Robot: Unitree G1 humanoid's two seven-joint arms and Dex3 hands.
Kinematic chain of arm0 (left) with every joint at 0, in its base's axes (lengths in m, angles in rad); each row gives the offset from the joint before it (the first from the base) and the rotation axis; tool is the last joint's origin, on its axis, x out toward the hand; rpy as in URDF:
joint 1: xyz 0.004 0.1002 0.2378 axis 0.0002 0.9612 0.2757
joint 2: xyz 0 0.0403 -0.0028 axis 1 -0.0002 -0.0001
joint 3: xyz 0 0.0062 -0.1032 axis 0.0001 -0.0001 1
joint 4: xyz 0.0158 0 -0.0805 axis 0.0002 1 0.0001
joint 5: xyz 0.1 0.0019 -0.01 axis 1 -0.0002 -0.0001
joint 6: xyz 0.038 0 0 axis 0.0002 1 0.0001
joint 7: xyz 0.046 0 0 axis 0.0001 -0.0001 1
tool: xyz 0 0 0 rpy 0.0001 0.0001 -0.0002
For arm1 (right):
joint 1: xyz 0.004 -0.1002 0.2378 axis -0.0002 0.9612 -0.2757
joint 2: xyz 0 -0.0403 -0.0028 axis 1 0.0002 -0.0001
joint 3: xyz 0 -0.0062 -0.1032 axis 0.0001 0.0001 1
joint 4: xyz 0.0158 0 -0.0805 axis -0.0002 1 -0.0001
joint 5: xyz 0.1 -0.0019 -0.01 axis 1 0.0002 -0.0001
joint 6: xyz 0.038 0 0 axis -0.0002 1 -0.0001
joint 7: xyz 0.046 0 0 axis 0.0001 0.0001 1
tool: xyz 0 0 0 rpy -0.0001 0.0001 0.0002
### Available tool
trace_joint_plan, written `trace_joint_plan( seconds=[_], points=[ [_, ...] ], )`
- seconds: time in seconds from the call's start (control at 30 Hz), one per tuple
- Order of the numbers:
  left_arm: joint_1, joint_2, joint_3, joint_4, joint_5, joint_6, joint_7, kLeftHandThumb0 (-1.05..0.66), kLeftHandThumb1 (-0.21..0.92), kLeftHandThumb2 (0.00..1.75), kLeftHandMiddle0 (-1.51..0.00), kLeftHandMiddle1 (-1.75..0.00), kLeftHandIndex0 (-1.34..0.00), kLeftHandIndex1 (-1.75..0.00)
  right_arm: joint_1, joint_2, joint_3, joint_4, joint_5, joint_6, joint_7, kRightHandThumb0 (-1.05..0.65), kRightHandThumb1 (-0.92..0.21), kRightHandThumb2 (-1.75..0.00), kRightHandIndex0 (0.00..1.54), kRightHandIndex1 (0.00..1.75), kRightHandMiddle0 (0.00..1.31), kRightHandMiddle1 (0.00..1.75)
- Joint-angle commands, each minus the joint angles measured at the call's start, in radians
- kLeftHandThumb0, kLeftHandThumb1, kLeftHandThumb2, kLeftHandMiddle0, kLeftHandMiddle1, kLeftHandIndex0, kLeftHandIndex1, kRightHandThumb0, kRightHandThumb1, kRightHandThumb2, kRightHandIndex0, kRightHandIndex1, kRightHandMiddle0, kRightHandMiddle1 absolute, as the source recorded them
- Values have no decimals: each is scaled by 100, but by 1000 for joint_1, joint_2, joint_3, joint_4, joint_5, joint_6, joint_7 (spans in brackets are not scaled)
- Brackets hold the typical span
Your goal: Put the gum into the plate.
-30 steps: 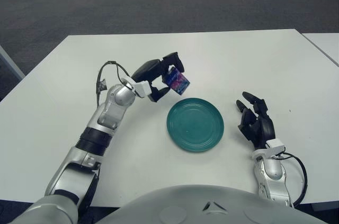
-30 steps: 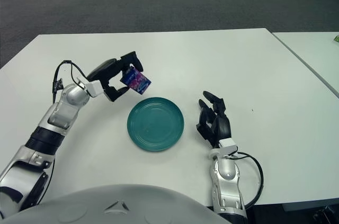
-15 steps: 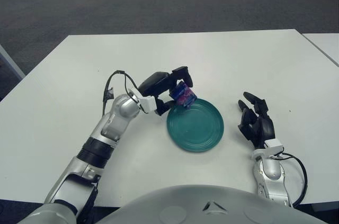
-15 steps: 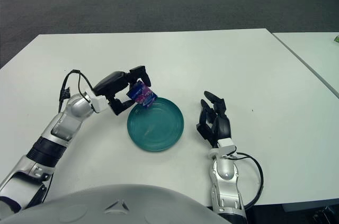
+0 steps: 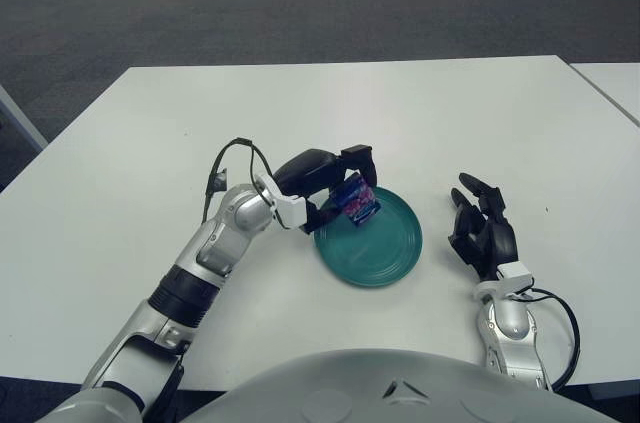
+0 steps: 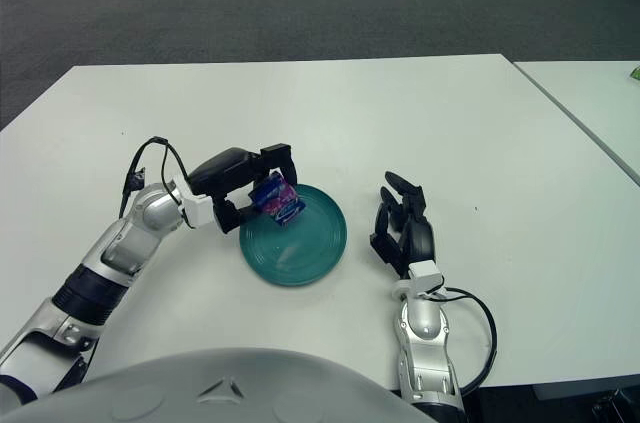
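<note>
You had the left hand [image 5: 325, 188] reached across the white table [image 5: 120, 173] to the far-left edge of the teal plate [image 5: 385, 253]. Its dark fingers [image 5: 357, 161] were closed around the gum [image 5: 356, 200], a small blue and purple pack, pinched from above and from the side. The gum was tilted, one corner pointing down toward the plate. It sat over the plate's left rim, inside the edge; whether that corner touched the plate surface could not be told from either eye. The pack was in your grasp, not lying free on the plate.

Your left forearm ran from the lower left of the view up toward the plate, with a black cable [image 5: 228, 158] looping above the wrist. The plate itself lay flat on the table, near the front edge and roughly in the middle between the two arms.

Your right hand [image 5: 482, 233] showed to the right of the plate, apart from it, the wrist toward the robot and the fingers pointing away up the table. Its fingers were loosely spread and held nothing. A second white table [image 5: 612, 83] showed at the right edge of the view, with a narrow gap between it and yours. Grey carpet [image 5: 250, 3] lay beyond the table.
</note>
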State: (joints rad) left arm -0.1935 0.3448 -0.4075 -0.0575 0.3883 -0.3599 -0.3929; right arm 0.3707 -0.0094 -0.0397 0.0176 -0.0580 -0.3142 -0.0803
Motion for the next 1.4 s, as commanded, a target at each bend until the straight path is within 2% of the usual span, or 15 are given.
trace_joint_plan(
  seconds=[0.0,0.2,0.27,0.3,0.33,0.37,0.4,0.43,0.53,0.6,0.63,0.73,0.83,1.13,1.37],
  points=[
    [-2,-4,-18,44,31,-21,19,0,12,156,-75,-175,-54,-175,69,27,18,126,1,82,2,-87,-92,-90,35,0,0,74],
    [-23,-21,-29,122,42,-59,34,0,12,155,-75,-173,-54,-175,60,28,16,140,3,72,0,-87,-92,-90,37,1,0,75],
    [-31,-24,-31,148,30,-77,24,0,17,149,-69,-174,-52,-175,56,28,16,147,2,67,-1,-87,-92,-91,37,1,0,76],
    [-34,-24,-32,156,26,-86,19,-15,32,130,-44,-171,-48,-174,56,28,16,149,2,66,-1,-87,-92,-91,37,1,0,77],
    [-38,-22,-34,163,25,-95,14,-20,37,122,-35,-169,-47,-173,55,28,16,150,2,65,-1,-86,-92,-91,37,1,0,77],
    [-45,-10,-36,164,23,-107,-2,-46,51,94,-23,-149,-30,-174,56,28,17,149,3,65,0,-86,-92,-91,37,1,0,77],
    [-50,-1,-38,164,23,-115,-13,-67,65,67,-14,-112,-19,-152,56,28,18,149,3,65,0,-86,-92,-91,37,1,0,77],
    [-55,4,-39,168,22,-122,-19,-80,75,48,-9,-87,-12,-137,54,28,17,151,3,65,0,-85,-92,-91,37,1,0,77],
    [-62,21,-40,155,32,-128,-38,-94,85,28,-4,-55,-5,-108,50,28,18,155,6,65,2,-85,-92,-92,36,0,0,77],
    [-69,30,-46,155,56,-128,-45,-101,89,19,-2,-22,-2,-54,48,29,18,156,7,68,3,-84,-92,-92,34,0,0,76],
    [-71,34,-47,154,63,-127,-47,-102,90,17,-1,-14,-1,-36,48,29,19,156,7,69,3,-83,-92,-93,34,0,0,75],
    [-71,37,-48,151,69,-127,-51,-104,91,15,0,-5,0,-13,48,29,19,156,7,71,3,-83,-92,-93,33,0,0,74],
    [-75,40,-51,154,66,-130,-63,-105,92,16,0,-1,0,-4,44,29,20,155,7,79,3,-84,-92,-93,33,0,0,73],
    [-77,69,-29,141,42,-134,-94,-105,92,16,0,0,0,0,45,35,23,147,7,90,0,-82,-92,-92,33,0,0,72],
    [-69,73,-7,103,19,-95,-121,-105,92,18,0,0,0,0,44,34,23,144,3,96,-4,-81,-92,-92,33,0,0,71]
  ],
)
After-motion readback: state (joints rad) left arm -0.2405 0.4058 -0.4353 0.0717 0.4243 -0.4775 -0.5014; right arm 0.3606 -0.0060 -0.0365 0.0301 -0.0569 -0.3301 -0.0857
